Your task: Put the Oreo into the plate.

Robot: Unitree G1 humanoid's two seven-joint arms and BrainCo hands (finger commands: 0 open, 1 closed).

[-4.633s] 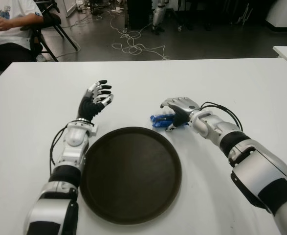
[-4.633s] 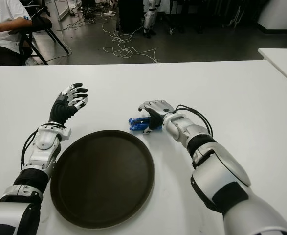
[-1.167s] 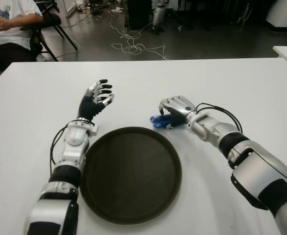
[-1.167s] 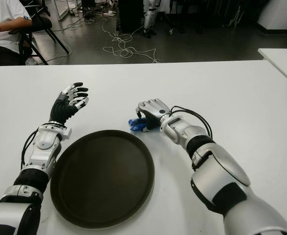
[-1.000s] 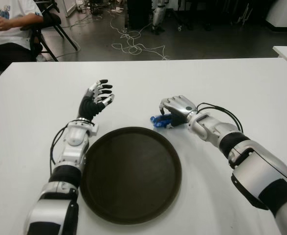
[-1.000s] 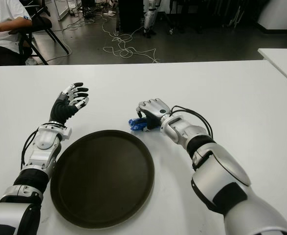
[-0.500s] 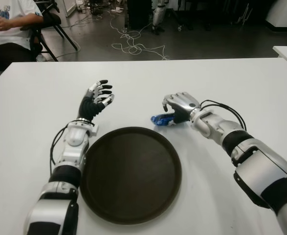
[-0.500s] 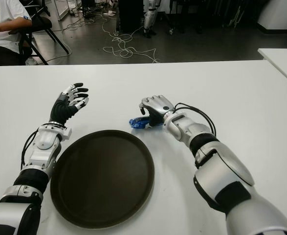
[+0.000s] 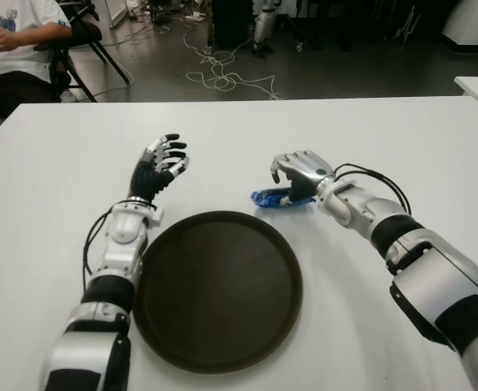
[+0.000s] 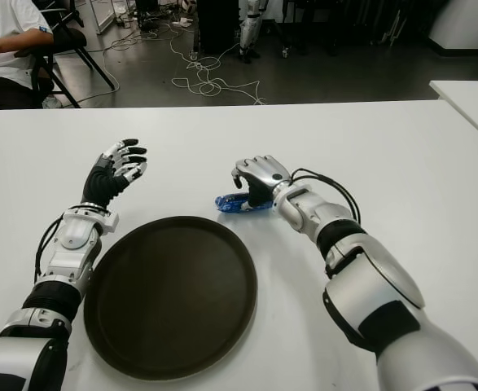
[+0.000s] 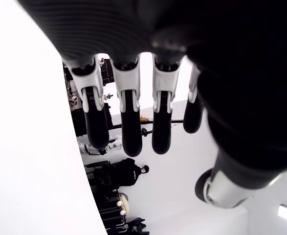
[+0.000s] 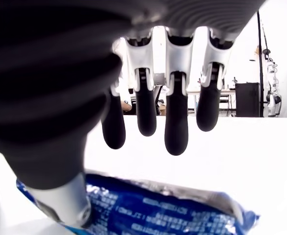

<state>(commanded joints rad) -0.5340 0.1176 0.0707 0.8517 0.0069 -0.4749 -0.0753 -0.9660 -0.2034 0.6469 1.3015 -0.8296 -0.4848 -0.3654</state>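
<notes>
Right hand (image 9: 297,173) arches over the shiny blue crinkly Oreo packet (image 9: 272,198), thumb touching it, fingers apart above it, not closed on it. It lies flat on the smooth white table (image 9: 369,138), just beyond the round dark brown plate (image 9: 217,289). Left hand (image 9: 159,165) hangs left of the plate, fingers spread.

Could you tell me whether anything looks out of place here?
Nothing stands out. The Oreo pack lies on the table under the right hand, beside the empty plate; the left hand is open.
</notes>
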